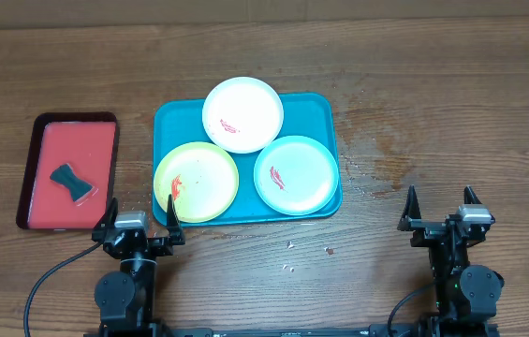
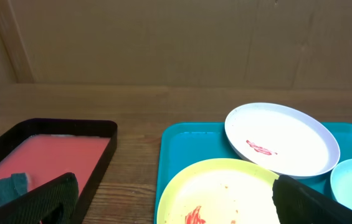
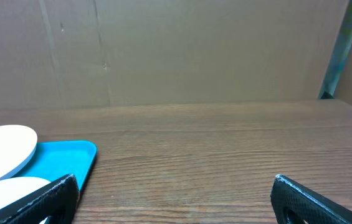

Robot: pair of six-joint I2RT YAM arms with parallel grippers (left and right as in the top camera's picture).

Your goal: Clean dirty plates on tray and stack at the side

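Note:
Three plates with red smears lie on the teal tray [image 1: 320,105]: a white plate [image 1: 242,114] at the back, a yellow-green plate [image 1: 196,182] front left, a light blue plate [image 1: 296,175] front right. My left gripper [image 1: 139,217] is open and empty, just in front of the yellow-green plate's near left edge. In the left wrist view the yellow-green plate [image 2: 225,193], white plate [image 2: 281,138] and tray [image 2: 179,149] show between the open fingers [image 2: 176,205]. My right gripper [image 1: 442,211] is open and empty over bare wood right of the tray [image 3: 70,155].
A red tray with a dark rim [image 1: 44,173] lies left of the teal tray and holds a dark teal sponge [image 1: 74,183], also seen in the left wrist view [image 2: 4,190]. Small crumbs lie on the wood in front of the teal tray [image 1: 290,245].

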